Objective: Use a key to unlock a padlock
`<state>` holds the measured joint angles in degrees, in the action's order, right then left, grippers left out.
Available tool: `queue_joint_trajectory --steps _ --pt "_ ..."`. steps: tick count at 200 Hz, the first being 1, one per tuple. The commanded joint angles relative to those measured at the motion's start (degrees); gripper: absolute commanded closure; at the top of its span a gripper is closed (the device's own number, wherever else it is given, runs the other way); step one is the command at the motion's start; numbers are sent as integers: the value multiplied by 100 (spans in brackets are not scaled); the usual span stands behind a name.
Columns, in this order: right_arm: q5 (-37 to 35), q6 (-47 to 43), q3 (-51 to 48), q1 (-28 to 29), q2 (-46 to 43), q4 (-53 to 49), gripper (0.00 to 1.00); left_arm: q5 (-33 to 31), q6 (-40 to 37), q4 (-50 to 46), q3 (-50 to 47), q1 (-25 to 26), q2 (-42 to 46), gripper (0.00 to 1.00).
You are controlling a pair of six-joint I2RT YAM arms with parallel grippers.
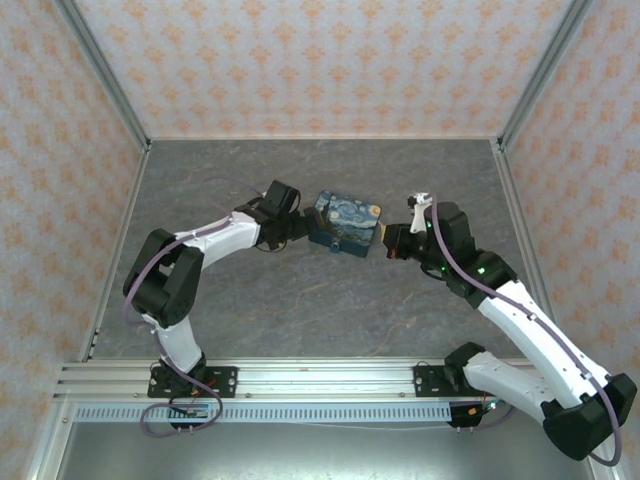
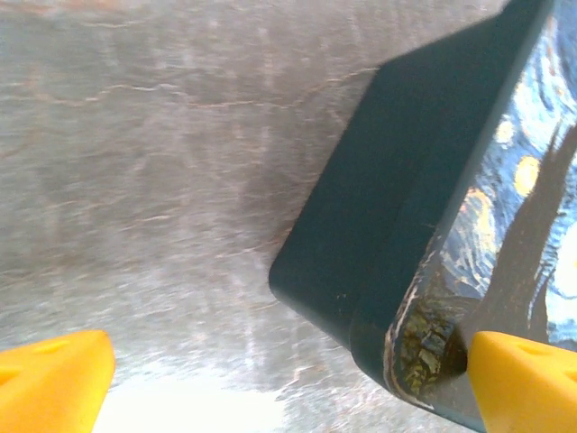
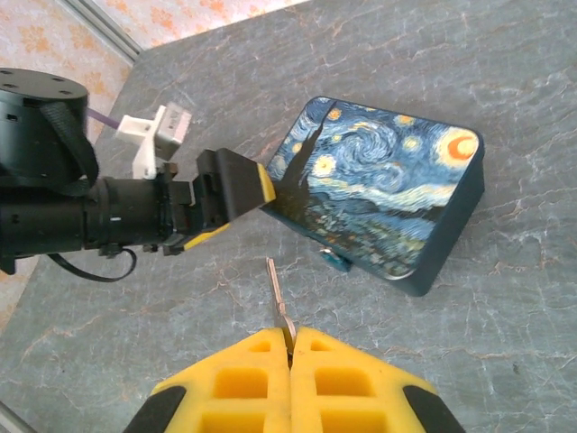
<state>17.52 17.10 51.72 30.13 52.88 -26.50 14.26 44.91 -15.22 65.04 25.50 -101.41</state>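
Silver and slim, the metal key (image 3: 278, 293) sticks out from the right gripper (image 3: 288, 347), whose yellow fingers are pressed together on its end, with the blade aimed toward the tiny teal-grey metal padlock (image 3: 335, 261). That padlock peeks out at the near edge of the blue-and-yellow swirl-printed rectangular tin (image 3: 388, 180), just ahead of the key tip but apart from it, on the grey stone-patterned table (image 3: 505, 298). The left gripper (image 2: 288, 379) is spread wide, with one yellow finger (image 2: 523, 383) touching the tin's printed lid at a corner and the other over bare table. The step in hand looks like bringing the key to the keyhole. To do it well, the left arm should brace the tin so nothing slides. The right should line the blade up with the keyway, which is too small to make out here, and advance slowly and straight, without twisting the key in the pinch.
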Motion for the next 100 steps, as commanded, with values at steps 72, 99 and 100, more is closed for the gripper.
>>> queue_joint_trajectory --steps 72,99,100 --pt "920 883 -604 29 655 1577 100 302 -462 648 -847 -262 888 0" --pt "1146 1188 -723 28 1071 2143 100 461 -714 1647 -1494 -218 1712 0" --pt "1152 1194 -724 32 1086 2159 100 462 -730 1659 -1507 -215 1751 0"
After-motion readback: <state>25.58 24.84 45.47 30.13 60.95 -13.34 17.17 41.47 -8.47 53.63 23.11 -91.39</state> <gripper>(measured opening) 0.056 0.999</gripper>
